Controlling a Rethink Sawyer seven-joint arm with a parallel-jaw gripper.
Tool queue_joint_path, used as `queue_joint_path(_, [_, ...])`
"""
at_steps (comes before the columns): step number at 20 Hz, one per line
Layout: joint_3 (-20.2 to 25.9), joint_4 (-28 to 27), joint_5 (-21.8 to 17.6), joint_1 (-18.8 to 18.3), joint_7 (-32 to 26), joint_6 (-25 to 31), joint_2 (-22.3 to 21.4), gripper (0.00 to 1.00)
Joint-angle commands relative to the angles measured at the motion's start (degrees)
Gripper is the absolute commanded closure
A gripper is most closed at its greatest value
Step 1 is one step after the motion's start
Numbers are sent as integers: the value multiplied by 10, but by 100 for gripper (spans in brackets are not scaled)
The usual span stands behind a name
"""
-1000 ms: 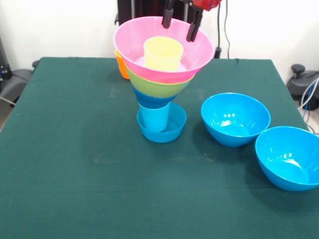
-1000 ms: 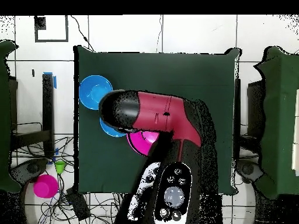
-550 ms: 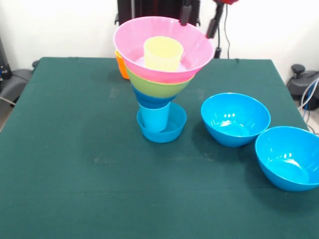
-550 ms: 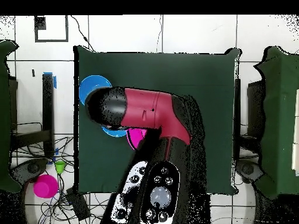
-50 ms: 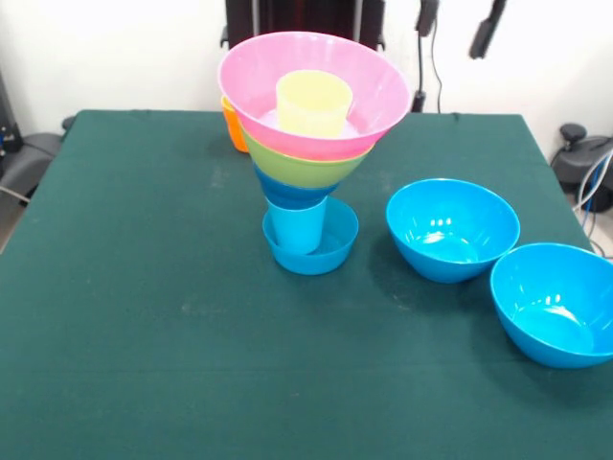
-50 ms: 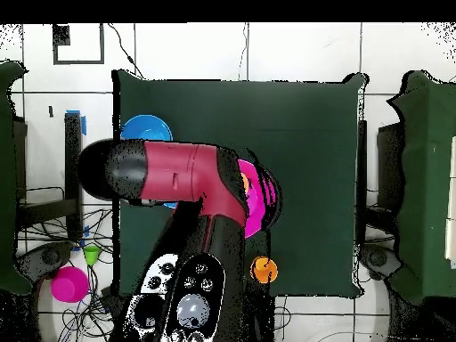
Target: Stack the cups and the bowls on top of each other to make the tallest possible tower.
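The tower [image 5: 311, 153] stands mid-surface [image 5: 144, 316], a yellow cup [image 5: 313, 102] in its pink bowl [image 5: 374, 91]; an orange cup [image 5: 233, 125] is half hidden behind it. Two blue bowls [image 5: 452, 228] sit apart on one side. The hand [image 5: 458, 21], released and empty, is cut off at the top edge.

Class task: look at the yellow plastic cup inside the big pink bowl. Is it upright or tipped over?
Upright. The translucent yellow plastic cup stands mouth-up in the big pink ribbed bowl topping the tower, its rim level.

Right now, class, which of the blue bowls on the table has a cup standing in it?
The small blue bowl at the tower's foot: the light blue cup stands in it. The two large blue bowls beside it are empty.
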Motion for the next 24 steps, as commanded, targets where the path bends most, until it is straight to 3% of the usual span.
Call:
queue_joint_path(1, [7, 18, 32, 22, 181, 21, 43, 0])
queue_joint_path(9, [-3, 20, 81, 44, 245, -11, 80, 0])
queue_joint_path(24, [-30, 41, 135, 81, 360, -98, 136, 0])
